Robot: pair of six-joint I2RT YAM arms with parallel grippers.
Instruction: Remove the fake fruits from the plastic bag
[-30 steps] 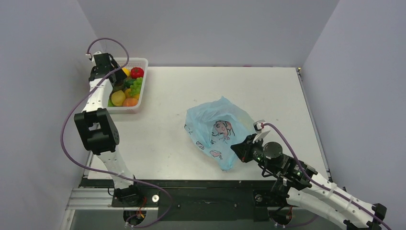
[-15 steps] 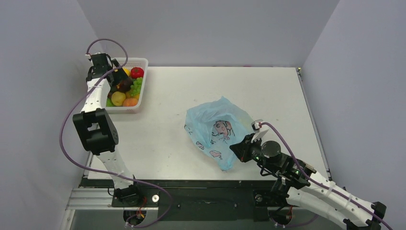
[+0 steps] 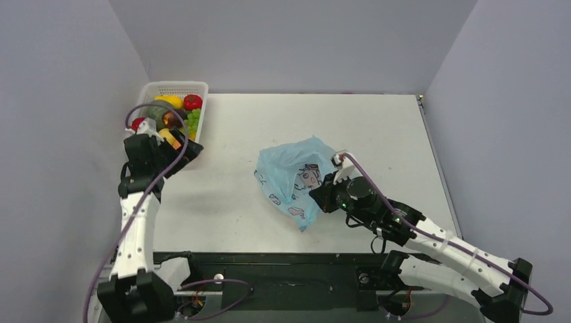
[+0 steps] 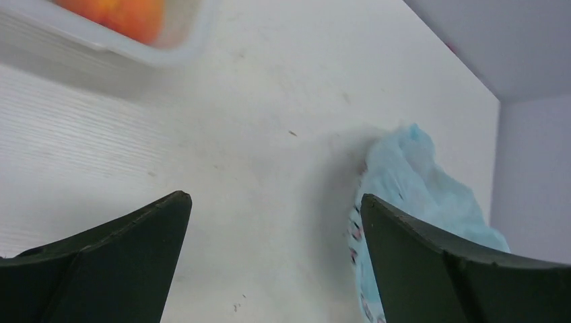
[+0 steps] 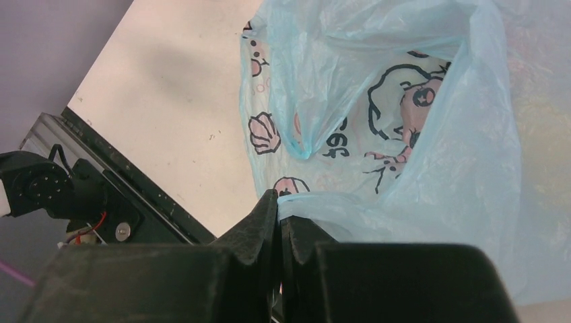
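Note:
The light-blue plastic bag point(image 3: 294, 176) lies crumpled mid-table; it also shows in the right wrist view point(image 5: 417, 128) and the left wrist view point(image 4: 421, 185). My right gripper point(image 3: 318, 199) is shut on the bag's near edge, jaws pinched on a fold point(image 5: 279, 199). No fruit shows inside the bag. The fake fruits lie in the white basket point(image 3: 199, 87): a dark purplish one point(image 3: 172, 118), a yellow one point(image 3: 168, 101) and others. My left gripper point(image 3: 190, 151) is open and empty, just right of the basket's near end, facing the bag across bare table point(image 4: 274, 196).
The basket's corner with an orange fruit point(image 4: 124, 12) shows at the top left of the left wrist view. The table's near edge and black frame point(image 5: 114, 202) show at the lower left of the right wrist view. Grey walls close in the table on three sides.
My left arm has drawn back from over the basket and risen a little, now facing the bag. My right gripper has carried the bag's edge left and farther away.

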